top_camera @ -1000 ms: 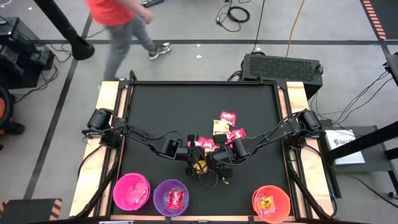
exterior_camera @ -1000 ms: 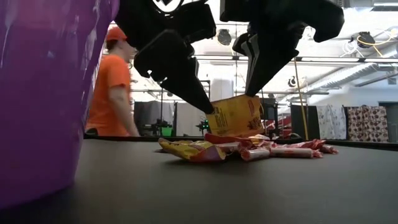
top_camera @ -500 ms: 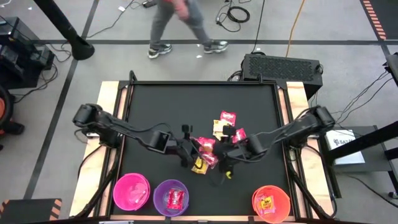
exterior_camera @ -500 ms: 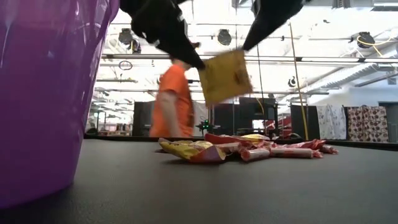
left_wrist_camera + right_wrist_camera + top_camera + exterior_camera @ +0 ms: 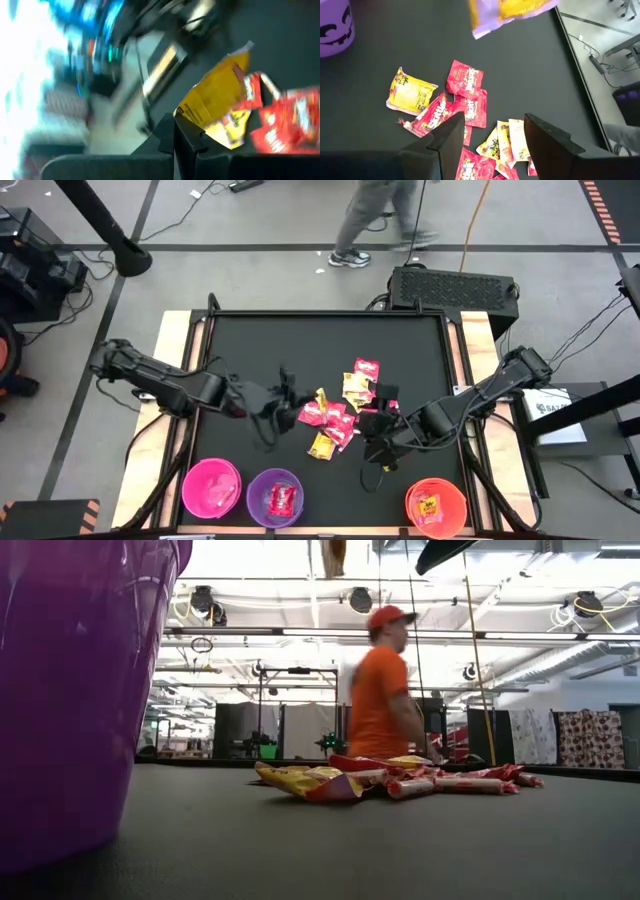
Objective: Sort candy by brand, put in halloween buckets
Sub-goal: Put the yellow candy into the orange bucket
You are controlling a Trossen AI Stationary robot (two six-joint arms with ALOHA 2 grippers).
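Several red packets (image 5: 436, 113) in the candy pile (image 5: 345, 408) near the middle of the black tabletop (image 5: 260, 340) read "Skittles". The left gripper (image 5: 186, 141) has its jaws pinched shut on a yellow packet (image 5: 216, 94) lifted above the pile. The right gripper (image 5: 489, 131) hangs over the pile with jaws spread wide, holding nothing. The pink bucket (image 5: 211, 488), purple bucket (image 5: 274, 497) and orange bucket (image 5: 437, 507) line the near edge. A person (image 5: 380, 690) in an orange shirt walks beyond the far edge.
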